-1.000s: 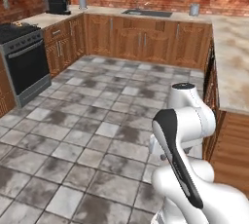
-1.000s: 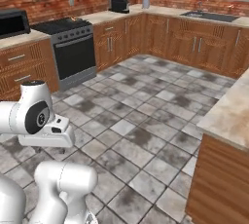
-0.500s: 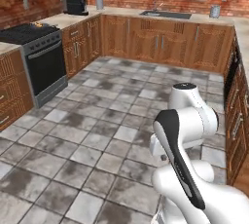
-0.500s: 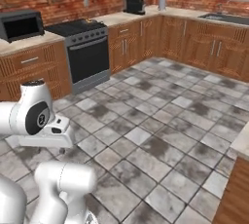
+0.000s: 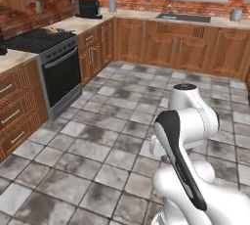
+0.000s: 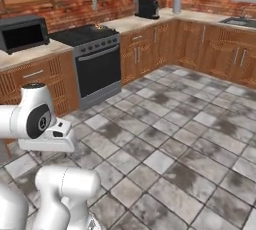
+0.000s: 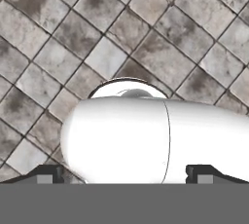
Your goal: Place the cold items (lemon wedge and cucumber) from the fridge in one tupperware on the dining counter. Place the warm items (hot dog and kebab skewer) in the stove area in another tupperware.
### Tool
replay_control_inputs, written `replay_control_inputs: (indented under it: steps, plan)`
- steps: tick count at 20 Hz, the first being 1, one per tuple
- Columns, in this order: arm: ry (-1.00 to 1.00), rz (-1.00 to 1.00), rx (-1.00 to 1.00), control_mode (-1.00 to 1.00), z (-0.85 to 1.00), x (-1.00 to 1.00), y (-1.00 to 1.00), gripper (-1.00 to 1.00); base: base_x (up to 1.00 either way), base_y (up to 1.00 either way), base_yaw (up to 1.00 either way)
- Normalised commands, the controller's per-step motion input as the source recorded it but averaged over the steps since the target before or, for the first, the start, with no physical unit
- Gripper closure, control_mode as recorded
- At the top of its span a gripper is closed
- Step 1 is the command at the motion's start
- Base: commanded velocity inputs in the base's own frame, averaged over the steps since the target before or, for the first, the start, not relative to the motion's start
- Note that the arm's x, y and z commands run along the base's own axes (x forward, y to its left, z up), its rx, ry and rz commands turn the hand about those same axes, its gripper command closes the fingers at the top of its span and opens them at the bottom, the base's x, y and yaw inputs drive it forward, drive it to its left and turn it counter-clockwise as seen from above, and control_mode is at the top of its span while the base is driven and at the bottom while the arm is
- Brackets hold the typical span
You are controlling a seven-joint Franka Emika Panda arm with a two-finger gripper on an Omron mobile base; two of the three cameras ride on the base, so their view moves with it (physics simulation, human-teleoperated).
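Note:
The stove area shows as a black range (image 5: 54, 67) with a dark oven door, set between brown wooden cabinets; in the right base view the range (image 6: 96, 61) stands left of centre. A small yellowish thing (image 5: 53, 30) lies on the cooktop's far side, too small to identify; it is also visible (image 6: 98, 26) from the right. My arm is folded close over the base, with the hand pointing down at the tiled floor. My gripper (image 7: 125, 174) is open, its two fingertips (image 7: 46, 174) far apart with nothing between them.
A black microwave (image 6: 22, 33) sits on the counter left of the range. A black toaster (image 5: 89, 8) and a steel canister (image 5: 112, 2) stand on the back counter, with a sink (image 5: 185, 17) under the window. Grey tiled floor (image 5: 112, 121) lies open between the cabinets.
The base has turned and driven, so the whole scene has shifted: the range now looks closer and larger, and the beige counter at the right has slid out of frame. The arm's pose is unchanged.

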Motion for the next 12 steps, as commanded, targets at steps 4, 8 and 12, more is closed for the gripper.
replay_control_inputs:
  steps: [4,8,12]
  plan:
    - [0.0,0.0,0.0,1.0,0.0,0.0,0.0,-1.0,1.0,0.03,0.0]
    - [0.0,0.0,0.0,1.0,0.0,0.0,0.0,-1.0,1.0,-0.08,0.0]
    - [0.0,0.0,0.0,1.0,0.0,0.0,0.0,-1.0,1.0,-0.37,0.0]
